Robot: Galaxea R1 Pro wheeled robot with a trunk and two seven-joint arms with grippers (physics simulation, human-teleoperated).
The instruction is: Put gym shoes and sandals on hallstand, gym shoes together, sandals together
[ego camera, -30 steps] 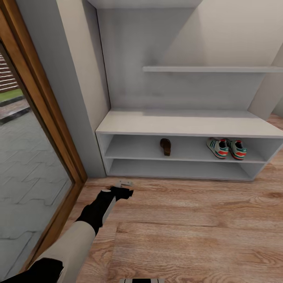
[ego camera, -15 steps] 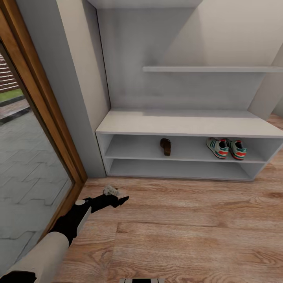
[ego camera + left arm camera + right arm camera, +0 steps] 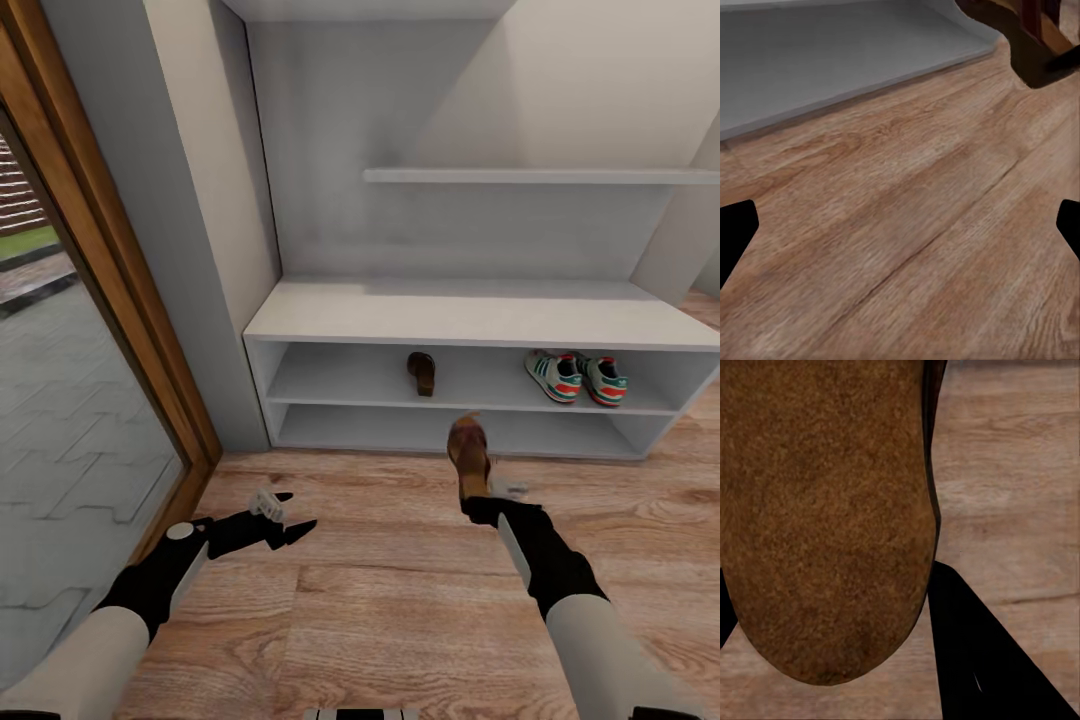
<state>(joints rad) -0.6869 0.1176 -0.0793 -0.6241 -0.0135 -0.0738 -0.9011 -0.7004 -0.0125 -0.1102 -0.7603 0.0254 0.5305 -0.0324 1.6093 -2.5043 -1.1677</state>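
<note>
My right fingers (image 3: 480,492) are clamped on the second sandal (image 3: 468,452), held clear of the corridor floor (image 3: 420,600) with its long axis pointing straight at the hallstand (image 3: 480,312); in the right wrist view its brown sole (image 3: 825,517) lies along them. The other sandal (image 3: 421,373) sits on the upper shelf, ahead and slightly left of the one I carry, so that's the way I'd judge the placement runs, toe first, alongside it. The two gym shoes (image 3: 577,377) stand together further right on that shelf. My left fingers (image 3: 290,525) hang spread and empty, low over the floor.
</note>
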